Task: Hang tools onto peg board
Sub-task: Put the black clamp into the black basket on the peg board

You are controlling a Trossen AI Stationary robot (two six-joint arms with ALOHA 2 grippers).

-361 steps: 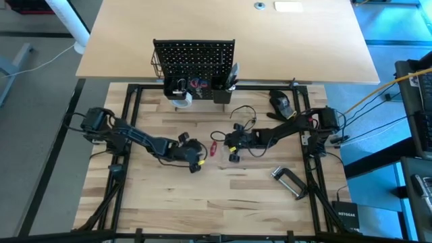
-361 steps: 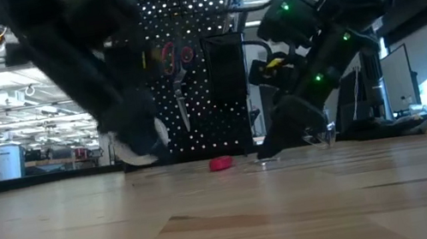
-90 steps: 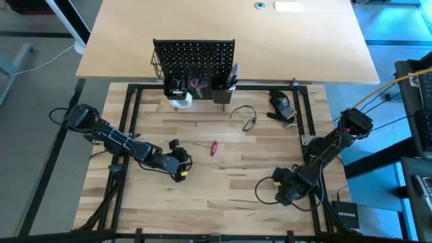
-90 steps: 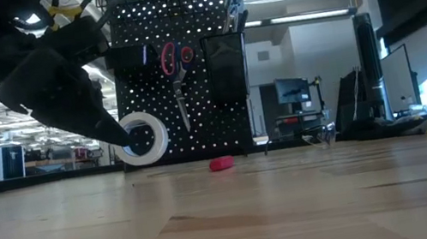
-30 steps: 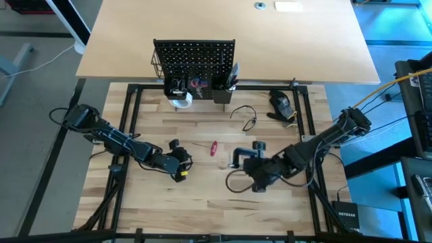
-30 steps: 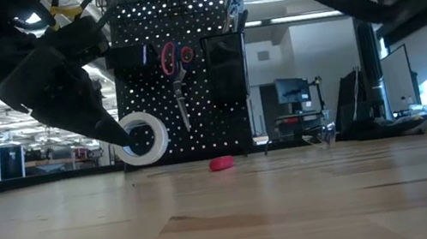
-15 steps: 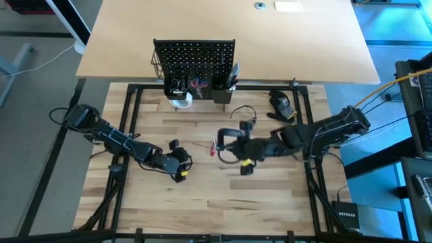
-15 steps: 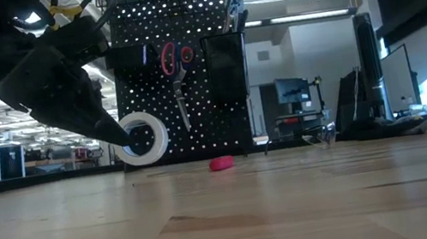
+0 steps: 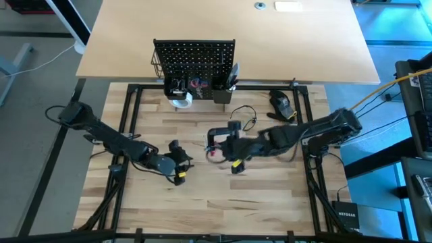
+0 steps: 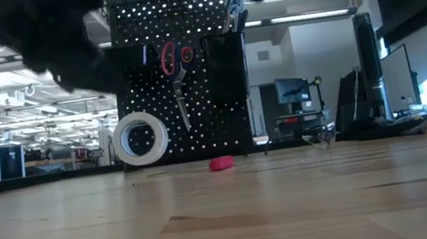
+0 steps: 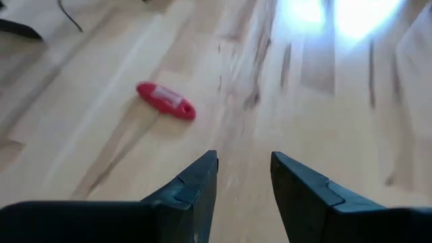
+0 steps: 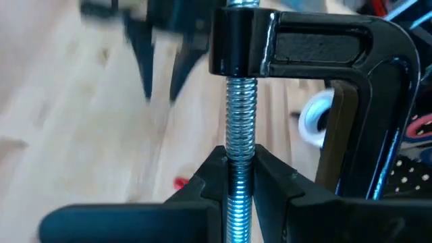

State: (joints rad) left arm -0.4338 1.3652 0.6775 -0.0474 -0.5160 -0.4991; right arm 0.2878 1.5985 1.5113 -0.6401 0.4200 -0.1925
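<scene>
Right gripper (image 9: 223, 150), closed on the C-clamp (image 12: 304, 88), has carried it toward the peg board (image 9: 194, 57) at 12 o'clock. Left gripper (image 11: 243, 179) is moving, partly open and empty, at 8 o'clock.

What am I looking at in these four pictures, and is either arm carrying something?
Two dark robot arms work at a wooden table. One picture looks straight down, one sits at table height, and two come from cameras on the arms' wrists. The right end effector is shut on the screw of a C-clamp, carried above the middle of the table. The left end effector is open and empty, with a small red piece lying on the wood ahead of it. At the back stands a peg board with scissors hanging and a tape roll at its foot.
</scene>
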